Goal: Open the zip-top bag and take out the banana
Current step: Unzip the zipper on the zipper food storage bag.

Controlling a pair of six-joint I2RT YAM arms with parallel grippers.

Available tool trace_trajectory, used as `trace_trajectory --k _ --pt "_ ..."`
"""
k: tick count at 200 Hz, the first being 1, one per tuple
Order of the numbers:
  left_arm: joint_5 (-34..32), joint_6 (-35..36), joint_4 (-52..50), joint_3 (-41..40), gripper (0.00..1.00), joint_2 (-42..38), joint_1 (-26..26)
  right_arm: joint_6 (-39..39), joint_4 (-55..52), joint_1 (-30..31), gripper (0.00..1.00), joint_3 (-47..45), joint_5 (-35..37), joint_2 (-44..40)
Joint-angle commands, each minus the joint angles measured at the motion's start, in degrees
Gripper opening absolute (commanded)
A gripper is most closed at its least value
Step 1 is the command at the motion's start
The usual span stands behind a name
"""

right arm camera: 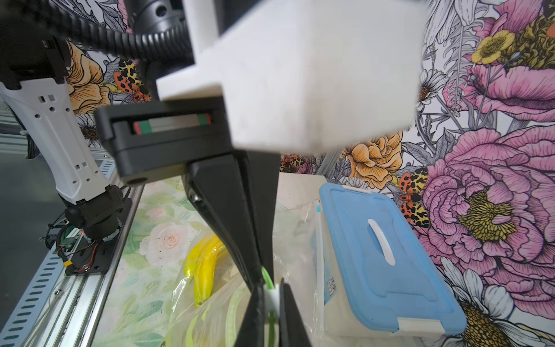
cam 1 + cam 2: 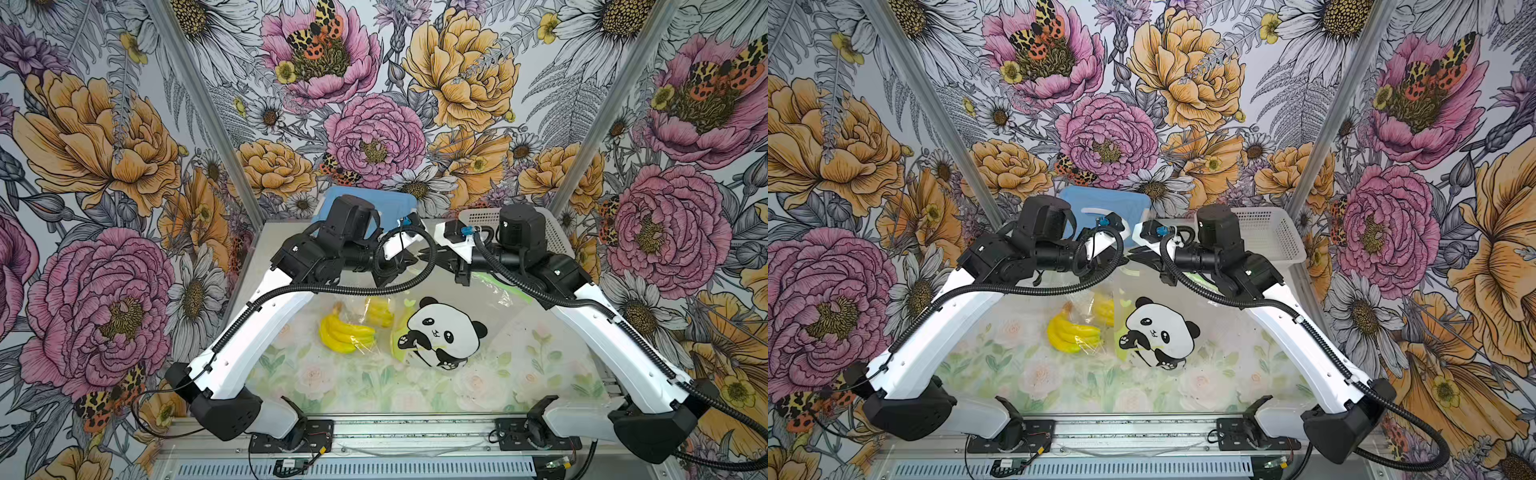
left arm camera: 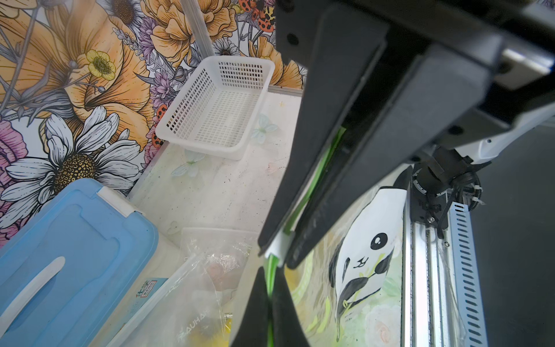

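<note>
The banana [image 2: 347,332] lies left of the bag [image 2: 440,332] — box [image 2: 395,208], basket [image 2: 559,237] behind

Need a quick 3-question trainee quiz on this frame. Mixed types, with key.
1. True or false: the left gripper is shut on the bag's green zip.
2. What does the right gripper pinch? A) white slider B) basket C) banana
3. Fill in: the box lid is ___.
Key: 1 true; 2 A; 3 blue.
</note>
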Motion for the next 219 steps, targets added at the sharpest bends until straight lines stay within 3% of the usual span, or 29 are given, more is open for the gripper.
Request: trace_trajectory --k 1,51,103,130,219 --pt "1.1 -0.7 0.1 1.7 0.00 -0.4 -0.3 0.7 2.4 0.1 0.03 -1.0 0.5 -1.5" --pt "-3.1 -1.2 0.1 1.1 0.00 -0.6 0.9 0.7 2.3 -1.3 0.01 -2.6 2.6 -4.3" --pt "-21.4 0.5 0.2 4.4 0.00 1.4 1.8 3.8 2.2 -4.4 0.02 -7.5 4.9 -10.8" --pt "-27.8 1.0 1.5 7.4 0.00 4.4 1.8 6.2 2.0 -5.5 0.02 -11.0 7.3 -15.5" --pt "-36.7 -1.9 6.8 11.9 0.00 10.2 2.2 16.2 -1.9 -7.9 0.02 -23.1 14.1 -35.2"
